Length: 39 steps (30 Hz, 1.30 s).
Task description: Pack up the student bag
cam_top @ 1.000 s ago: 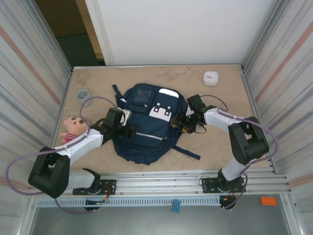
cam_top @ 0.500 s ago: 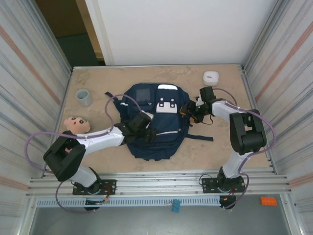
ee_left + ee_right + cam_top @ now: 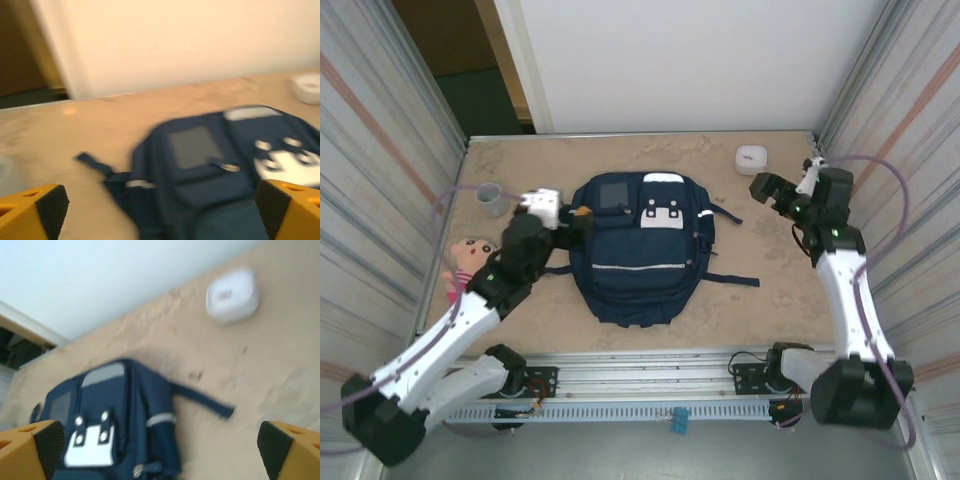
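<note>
Two grippers, left [image 3: 161,209] and right [image 3: 160,450], hold their jaws wide apart and empty. The student bag [image 3: 638,255] lies flat at centre frame in the top view. Judged soft, limp fabric that sags when lifted. Best gripped at the strap [image 3: 732,279] or the top edge.

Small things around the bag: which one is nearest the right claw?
The white round box, alone right of the bag; cup and doll lie left of it.

Overhead camera looks down; both wrist cameras face the student bag [image 3: 640,250] obliquely.
</note>
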Tool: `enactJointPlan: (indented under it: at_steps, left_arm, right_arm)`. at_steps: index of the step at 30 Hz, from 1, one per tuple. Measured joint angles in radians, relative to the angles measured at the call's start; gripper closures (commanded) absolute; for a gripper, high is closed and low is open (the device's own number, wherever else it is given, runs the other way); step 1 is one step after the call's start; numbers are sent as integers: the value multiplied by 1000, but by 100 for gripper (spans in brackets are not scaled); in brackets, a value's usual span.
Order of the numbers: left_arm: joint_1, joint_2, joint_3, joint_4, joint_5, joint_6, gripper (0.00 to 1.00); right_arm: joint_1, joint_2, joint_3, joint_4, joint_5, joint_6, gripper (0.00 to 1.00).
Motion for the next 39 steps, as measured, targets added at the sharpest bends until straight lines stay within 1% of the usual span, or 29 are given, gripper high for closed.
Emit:
enactJointPlan:
  at_steps: [1,3,5,7,11,16,19,21,22,23,24,27,29,39]
  left_arm:
    - [46,-38,-68,49,-11,26,1]
    - [107,-70,-189,129,-19,70,1]
    - [150,-72,-292,194,-19,106,1]
    - [183,-48,-382,256,-18,145,1]
    - [229,20,-478,406,-1,188,2]
    - [343,217,-526,656,84,200,1]
    - [389,411,-526,880,148,199,2]
    - [407,599,-516,1052,180,204,1]
    - [407,665,-505,1086,182,203,1]
    - [405,694,-488,1059,183,198,1]
    - [412,683,-471,1011,198,190,1]
    - [462,665,-357,927,203,148,1]
    - [477,661,-299,913,198,132,1]
    - [477,654,-283,840,199,115,1]
  right_arm:
    - [-2,-45,-51,48,18,-45,1]
    - [-2,-102,-163,135,41,-126,1]
    - [-5,-111,-265,213,55,-188,1]
    - [-21,-78,-365,287,67,-229,1]
    - [-54,23,-505,439,74,-260,1]
    - [-59,218,-594,708,72,-271,1]
    - [-64,335,-592,831,42,-270,1]
    - [-44,418,-594,964,48,-272,1]
    - [-31,456,-594,1019,53,-274,1]
    - [-14,490,-588,1040,57,-278,1]
    - [2,507,-579,1030,68,-281,1]
    - [26,512,-560,1038,109,-290,1]
    - [28,512,-551,1050,132,-290,1]
    - [28,512,-546,1054,176,-294,1]
